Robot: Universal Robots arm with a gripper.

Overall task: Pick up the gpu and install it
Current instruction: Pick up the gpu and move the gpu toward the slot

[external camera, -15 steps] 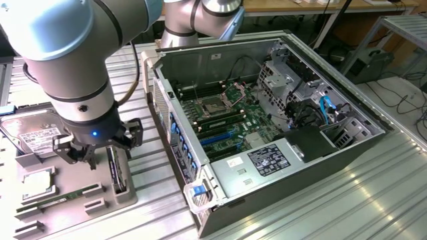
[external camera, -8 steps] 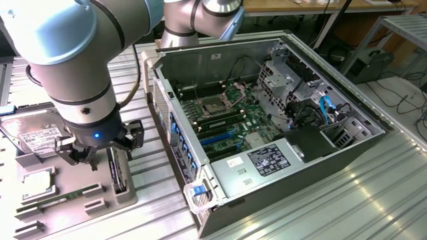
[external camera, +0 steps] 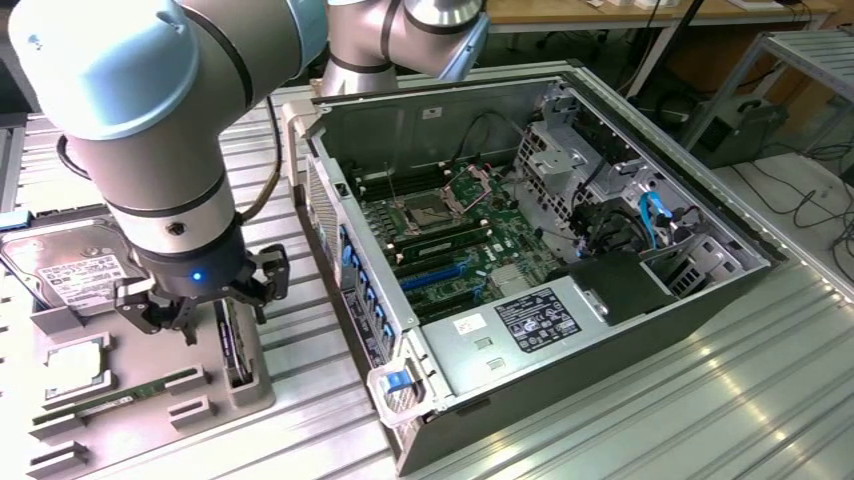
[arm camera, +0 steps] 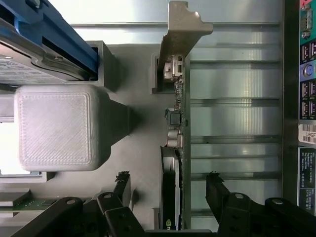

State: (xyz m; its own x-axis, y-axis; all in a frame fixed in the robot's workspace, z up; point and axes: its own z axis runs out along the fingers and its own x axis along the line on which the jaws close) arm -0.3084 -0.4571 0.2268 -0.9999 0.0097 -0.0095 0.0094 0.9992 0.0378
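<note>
Silver ribbed metal makes up the worktop [external camera: 694, 400], and it runs wide and bare on the exterior view's right. Behind it the room has wooden desks and loose cables on the floor.

A grey plastic holder [external camera: 260, 400] sits on the exterior view's left. It carries a hard drive [external camera: 74, 265], a square processor chip [external camera: 74, 360] and a green memory stick [external camera: 120, 395]. The gpu [external camera: 238, 350] stands on its long edge in a narrow slot on the side of the holder nearest the computer case [external camera: 400, 120]. In the wrist view its metal bracket rises at the far end.

My pincer [external camera: 214, 318] hangs just above the card with its fingers [arm camera: 213, 183] spread wide apart, one on each side. Neither finger touches the card, and nothing is held. The gap on the case side looks the narrower one.

The case lies on its side with the open face up, and its green motherboard [external camera: 454, 235] is uncovered. A strip of bare worktop separates the holder from the case's rear panel. A tall grey block [arm camera: 54, 126] of the holder stands close on the other side of the card.
</note>
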